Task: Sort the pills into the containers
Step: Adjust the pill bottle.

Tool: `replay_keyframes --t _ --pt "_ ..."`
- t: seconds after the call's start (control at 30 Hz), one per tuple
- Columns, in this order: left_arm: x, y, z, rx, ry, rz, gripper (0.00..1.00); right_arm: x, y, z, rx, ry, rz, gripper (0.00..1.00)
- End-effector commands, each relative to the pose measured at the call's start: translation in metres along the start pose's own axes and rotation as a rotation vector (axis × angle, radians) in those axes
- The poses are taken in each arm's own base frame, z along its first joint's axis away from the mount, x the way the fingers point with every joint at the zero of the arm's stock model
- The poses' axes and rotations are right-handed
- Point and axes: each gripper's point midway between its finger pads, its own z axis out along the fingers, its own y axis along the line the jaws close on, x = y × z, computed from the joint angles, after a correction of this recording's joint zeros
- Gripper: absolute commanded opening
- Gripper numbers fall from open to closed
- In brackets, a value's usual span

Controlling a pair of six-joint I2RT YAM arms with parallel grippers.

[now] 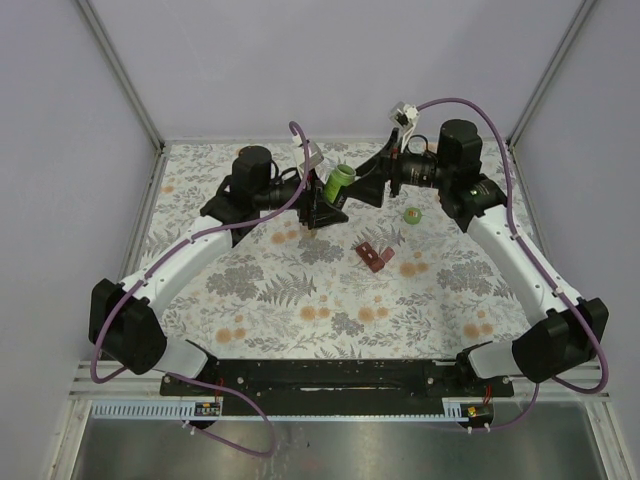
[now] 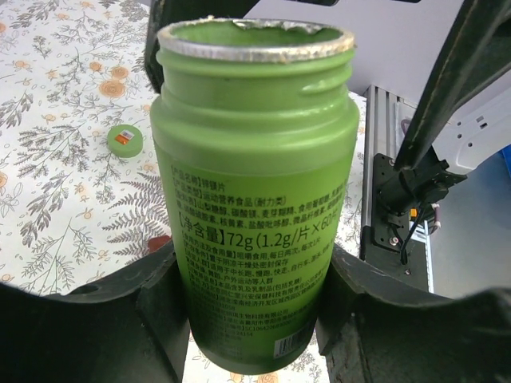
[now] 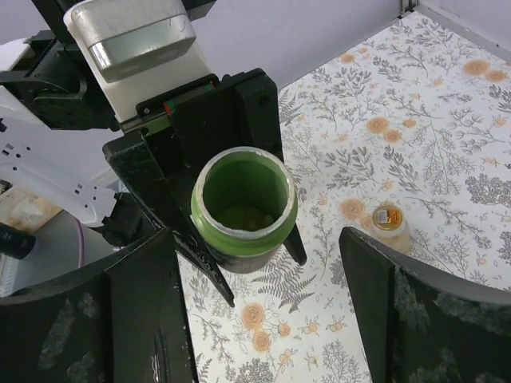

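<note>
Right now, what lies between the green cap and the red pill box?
Nothing. In the top view, only bare floral cloth separates the green cap from the red pill box.

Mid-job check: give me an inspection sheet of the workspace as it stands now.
Surface: floral cloth covers the table, lying flat.
Job's things: green bottle uncapped, with pale lumps inside, probably pills; green cap on the cloth; dark-red pill box mid-table; small pale-and-orange bottle upright on the cloth.
Clutter: nothing seen.
Grippers: left gripper shut on the green bottle; right gripper open and empty, facing the bottle's mouth.
Cables: purple cables run along both arms, clear of the job's things.
Surroundings: pale walls and metal frame posts.
</note>
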Motion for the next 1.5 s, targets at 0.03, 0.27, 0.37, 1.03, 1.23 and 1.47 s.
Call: replay_keyframes --t 0.03,0.27,0.37,1.03,1.23,1.47 --pt "-0.032 -0.018 -0.001 0.05 -0.071 0.096 0.0 -0.018 0.012 0.011 -0.059 -0.05 -0.018 0.92" --pt "-0.031 -0.022 0.003 0.048 -0.052 0.105 0.0 -0.014 0.017 0.018 -0.075 -0.041 -0.006 0.87" --pt "-0.029 -0.021 0.005 0.046 -0.048 0.103 0.0 -0.014 0.018 0.019 -0.079 -0.041 -0.003 0.81" --pt "-0.03 -0.015 0.003 -0.002 -0.063 0.109 0.35 -0.013 0.022 0.014 -0.058 -0.083 0.001 0.17" --pt "-0.034 -0.014 -0.005 -0.021 -0.08 0.102 0.55 -0.015 0.024 0.012 -0.052 -0.103 0.024 0.1" --pt "-0.041 -0.016 -0.011 -0.028 -0.113 0.103 0.73 -0.017 0.024 0.012 -0.049 -0.124 0.053 0.06"
